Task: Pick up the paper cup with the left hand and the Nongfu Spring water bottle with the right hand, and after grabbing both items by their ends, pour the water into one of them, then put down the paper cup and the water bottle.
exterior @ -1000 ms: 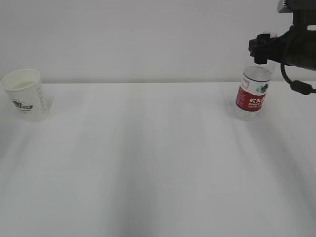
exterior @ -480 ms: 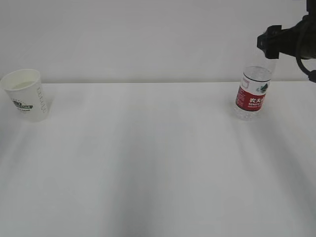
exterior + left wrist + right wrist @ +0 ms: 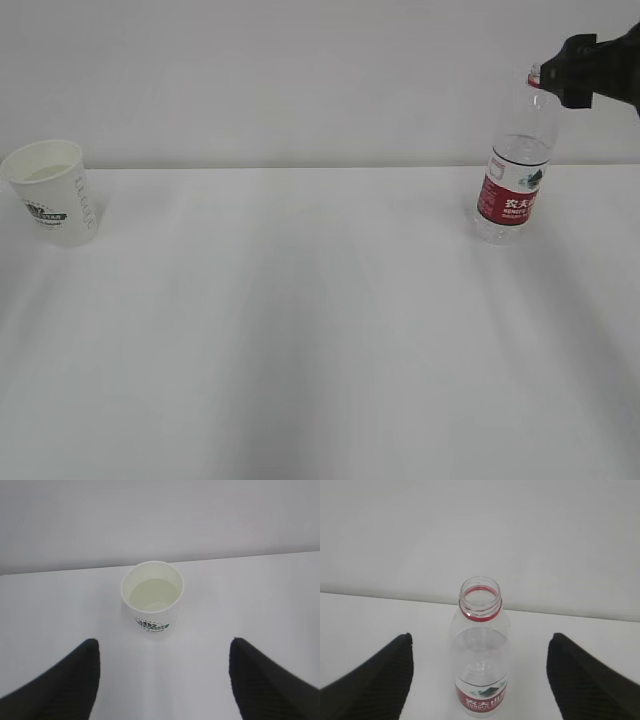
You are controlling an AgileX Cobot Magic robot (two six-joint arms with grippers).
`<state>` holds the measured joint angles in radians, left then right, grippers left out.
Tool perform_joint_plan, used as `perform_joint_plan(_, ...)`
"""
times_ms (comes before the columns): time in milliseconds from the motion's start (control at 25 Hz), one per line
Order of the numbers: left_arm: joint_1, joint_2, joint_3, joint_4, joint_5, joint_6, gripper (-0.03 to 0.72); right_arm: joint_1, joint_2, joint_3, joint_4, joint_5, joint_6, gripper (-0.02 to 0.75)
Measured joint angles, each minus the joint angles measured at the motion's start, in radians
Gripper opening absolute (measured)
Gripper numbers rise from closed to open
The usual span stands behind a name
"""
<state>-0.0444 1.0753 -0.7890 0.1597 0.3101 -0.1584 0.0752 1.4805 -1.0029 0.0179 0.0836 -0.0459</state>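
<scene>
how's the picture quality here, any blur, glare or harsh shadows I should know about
Exterior view: soft, even light, faint shadows beside the paper cup and the water bottle; the right gripper looks slightly smeared. Left wrist view: the cup is sharp, the dark fingertips blurred. Right wrist view: the bottle's label is readable, no strong glare, fingertips soft.
</scene>
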Motion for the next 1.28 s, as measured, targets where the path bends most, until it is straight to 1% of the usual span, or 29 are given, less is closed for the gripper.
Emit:
perform_joint_plan(360,0.000,-0.078,0.000,0.000,0.040,0.000,0.580,0.000,-0.068,0.000,0.000,0.113,0.000,0.608)
perform_joint_plan(800,0.000,-0.180,0.000,0.000,0.166,0.000,0.580,0.000,-0.201,0.000,0.000,0.253,0.000,0.597)
perform_joint_plan(1280,0.000,-0.343,0.000,0.000,0.335,0.000,0.580,0.000,-0.364,0.000,0.000,0.371,0.000,0.596)
